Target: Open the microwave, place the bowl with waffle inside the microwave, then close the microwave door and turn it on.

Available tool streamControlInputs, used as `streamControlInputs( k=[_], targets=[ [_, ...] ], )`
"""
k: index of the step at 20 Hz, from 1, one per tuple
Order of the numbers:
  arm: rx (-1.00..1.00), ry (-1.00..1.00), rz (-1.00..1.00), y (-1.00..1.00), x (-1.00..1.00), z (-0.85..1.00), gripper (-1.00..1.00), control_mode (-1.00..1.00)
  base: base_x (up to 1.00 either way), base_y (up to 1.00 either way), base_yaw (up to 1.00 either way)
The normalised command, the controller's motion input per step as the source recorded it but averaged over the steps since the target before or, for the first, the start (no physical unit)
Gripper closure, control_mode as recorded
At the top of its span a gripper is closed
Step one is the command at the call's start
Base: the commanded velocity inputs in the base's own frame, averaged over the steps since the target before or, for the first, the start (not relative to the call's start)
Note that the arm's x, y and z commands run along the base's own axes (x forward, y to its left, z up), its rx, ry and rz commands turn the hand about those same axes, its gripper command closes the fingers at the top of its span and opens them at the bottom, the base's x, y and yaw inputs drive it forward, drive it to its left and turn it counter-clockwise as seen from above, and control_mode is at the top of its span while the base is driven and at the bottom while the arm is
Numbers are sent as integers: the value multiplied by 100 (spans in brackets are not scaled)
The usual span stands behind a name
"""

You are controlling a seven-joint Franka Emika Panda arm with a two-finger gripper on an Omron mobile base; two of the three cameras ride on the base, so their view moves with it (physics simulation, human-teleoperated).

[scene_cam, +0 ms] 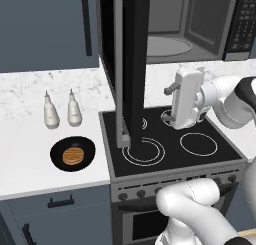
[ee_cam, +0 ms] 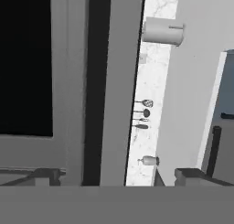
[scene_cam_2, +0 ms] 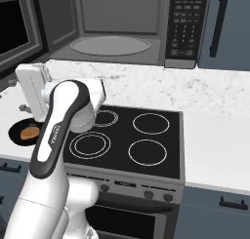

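While jaws gape, arm (scene_cam: 230, 101) faces microwave door (scene_cam: 131, 64).

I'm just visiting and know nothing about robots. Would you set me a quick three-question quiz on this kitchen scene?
1. True or false: the microwave door stands open.
2. Where does the bowl with the waffle sit? A) inside the microwave B) on the counter left of the stovetop C) on a stove ring
3. Fill in: the end effector is ____ and holds nothing.

Key: 1 true; 2 B; 3 open.
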Motion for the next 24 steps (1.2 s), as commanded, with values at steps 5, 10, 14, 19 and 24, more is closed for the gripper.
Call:
streamControlInputs(
  k=[5,10,14,19,24],
  targets=[
    [-23,17,0,1,34,-94,-100,-100,0,0,0],
    [-21,23,0,40,60,-85,-100,-100,0,0,0],
    [-21,16,2,42,42,-84,-100,-100,0,0,0],
    [-14,3,0,22,41,-68,-100,-100,0,0,0],
    [-13,0,0,49,33,-49,-100,-100,0,0,0]
  ],
)
